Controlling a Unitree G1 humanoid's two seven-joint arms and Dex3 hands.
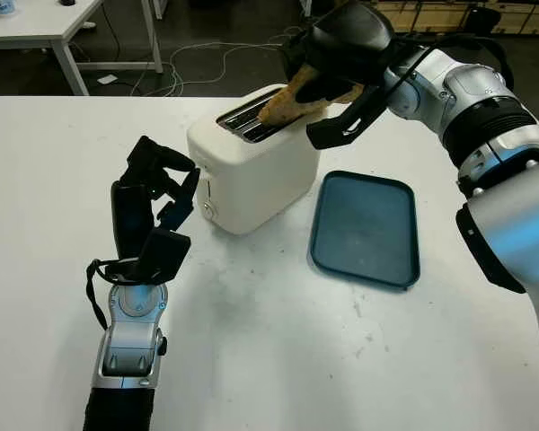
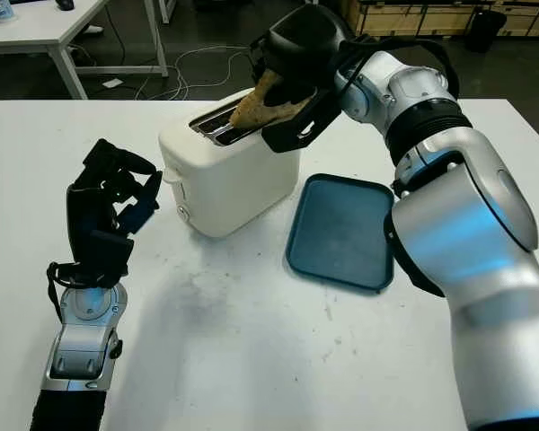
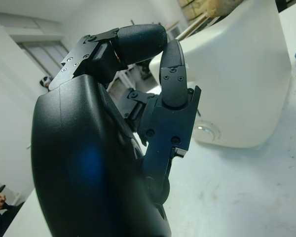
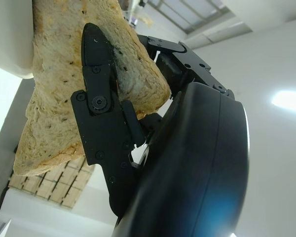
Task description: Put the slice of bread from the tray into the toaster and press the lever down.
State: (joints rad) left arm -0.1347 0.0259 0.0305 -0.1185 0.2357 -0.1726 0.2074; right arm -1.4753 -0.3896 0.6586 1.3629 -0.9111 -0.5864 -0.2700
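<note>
A white two-slot toaster point(image 1: 251, 171) stands mid-table, its lever point(image 1: 207, 191) on the side facing my left hand. My right hand point(image 1: 337, 63) is shut on the slice of bread point(image 1: 296, 97) and holds it tilted just above the toaster's slots point(image 1: 247, 117), its lower corner at the slot opening. In the right wrist view the bread point(image 4: 64, 84) is pinched under a black finger point(image 4: 101, 113). My left hand point(image 1: 153, 215) is held upright above the table left of the toaster, fingers curled, holding nothing. The teal tray point(image 1: 366, 229) lies to the right of the toaster with nothing on it.
The white table point(image 1: 296, 359) stretches wide in front and to the left. Behind it are a dark floor with cables point(image 1: 198, 58), another white table point(image 1: 45, 27) at the back left, and wooden crates point(image 1: 449, 13) at the back right.
</note>
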